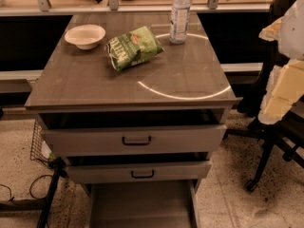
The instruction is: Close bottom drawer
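Note:
The bottom drawer [140, 205] of the grey cabinet [133, 80] is pulled far out toward me. Its plain grey inner floor and side walls show, and its front runs below the picture's lower edge. Above it, the middle drawer [142, 171] and the uppermost drawer [135, 139], each with a small black handle, stand slightly out. My gripper [283, 87] is the pale white and cream shape at the right edge. It is raised well above the height of the cabinet top, to the right of the cabinet and well away from the bottom drawer.
On the cabinet top are a white bowl [85, 35], a green chip bag [134, 47] and a clear water bottle [180, 14]. A black office chair [270, 137] stands at the right. A wire basket [39, 144] and cables lie at the left on the speckled floor.

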`<state>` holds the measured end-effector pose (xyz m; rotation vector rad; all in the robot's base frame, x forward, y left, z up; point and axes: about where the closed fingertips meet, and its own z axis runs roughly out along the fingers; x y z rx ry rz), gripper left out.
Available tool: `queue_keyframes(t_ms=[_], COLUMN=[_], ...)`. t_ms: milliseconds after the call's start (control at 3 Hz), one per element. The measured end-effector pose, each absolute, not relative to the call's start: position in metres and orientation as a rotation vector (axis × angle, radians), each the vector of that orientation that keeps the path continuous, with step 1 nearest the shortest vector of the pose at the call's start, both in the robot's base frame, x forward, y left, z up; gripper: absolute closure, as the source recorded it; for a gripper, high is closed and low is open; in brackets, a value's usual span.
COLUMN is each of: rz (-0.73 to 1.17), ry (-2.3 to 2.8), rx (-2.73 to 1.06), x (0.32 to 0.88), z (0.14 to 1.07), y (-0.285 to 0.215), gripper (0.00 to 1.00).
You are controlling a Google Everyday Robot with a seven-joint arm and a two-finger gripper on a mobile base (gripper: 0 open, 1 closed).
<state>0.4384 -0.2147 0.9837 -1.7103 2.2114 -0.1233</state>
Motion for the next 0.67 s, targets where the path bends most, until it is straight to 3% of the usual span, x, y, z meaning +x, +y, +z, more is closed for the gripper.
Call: queue_keyframes(t_ms=[667], rz=[-0.081], ry=[2.231], rx=[-1.696], x=[0.435], z=[0.951], y=[-0.231], gripper=[0.00])
